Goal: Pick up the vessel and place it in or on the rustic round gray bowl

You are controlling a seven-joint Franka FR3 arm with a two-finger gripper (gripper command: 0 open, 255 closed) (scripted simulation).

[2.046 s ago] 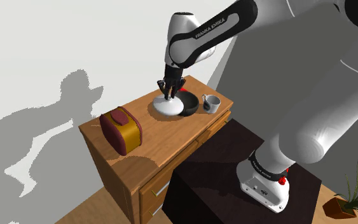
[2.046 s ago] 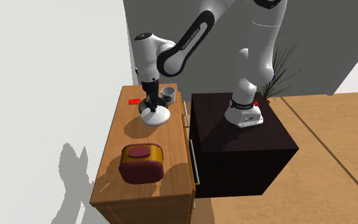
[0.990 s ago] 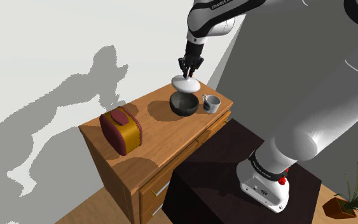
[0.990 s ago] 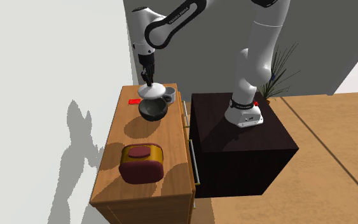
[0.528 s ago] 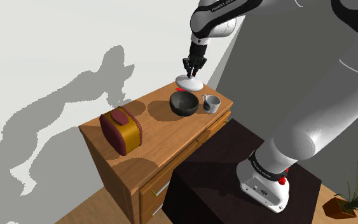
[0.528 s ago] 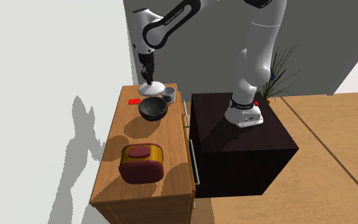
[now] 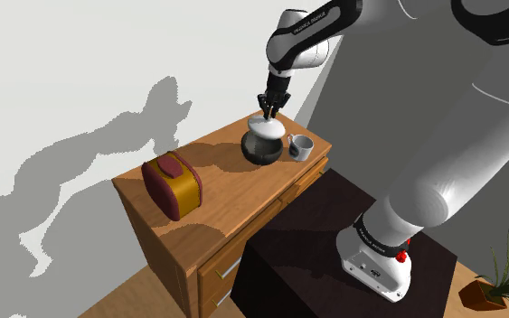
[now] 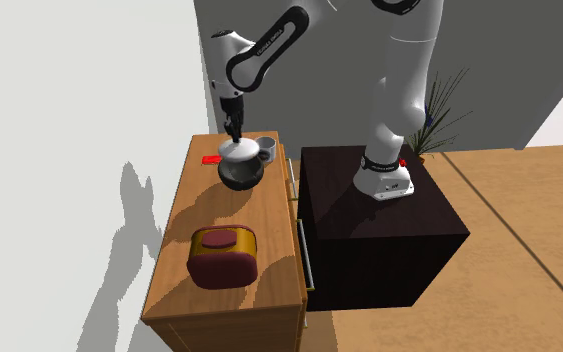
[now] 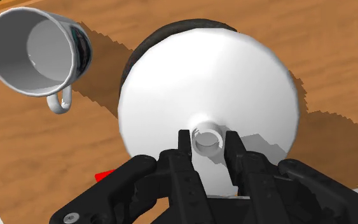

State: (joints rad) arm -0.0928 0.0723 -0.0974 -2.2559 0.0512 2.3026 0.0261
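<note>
Claw (image 9: 208, 141): clenched on the white vessel's (image 9: 203, 83) thin neck.
Vessel: held just above the dark bowl (image 7: 259, 154), at the dresser's (image 7: 234, 194) far end.
Mug (image 9: 34, 48): just beside the bowl, apart.
Doing it well: I'd open once the vessel rested level, then lift straight up.

white wall (image 7: 71, 54) at the back, brightly lit, crossed by a large jagged grey shadow (image 7: 98, 163); against it a warm-brown wooden dresser (image 7: 234, 194) with drawers and pale bar handles on the front; just beside the dresser a dark box (image 8: 369, 240); grey wall (image 8: 529, 50) further round; tan floor (image 8: 529, 250) with thin dark seams; spiky-leaved potted plant (image 7: 501, 275) on the floor near the box
</note>
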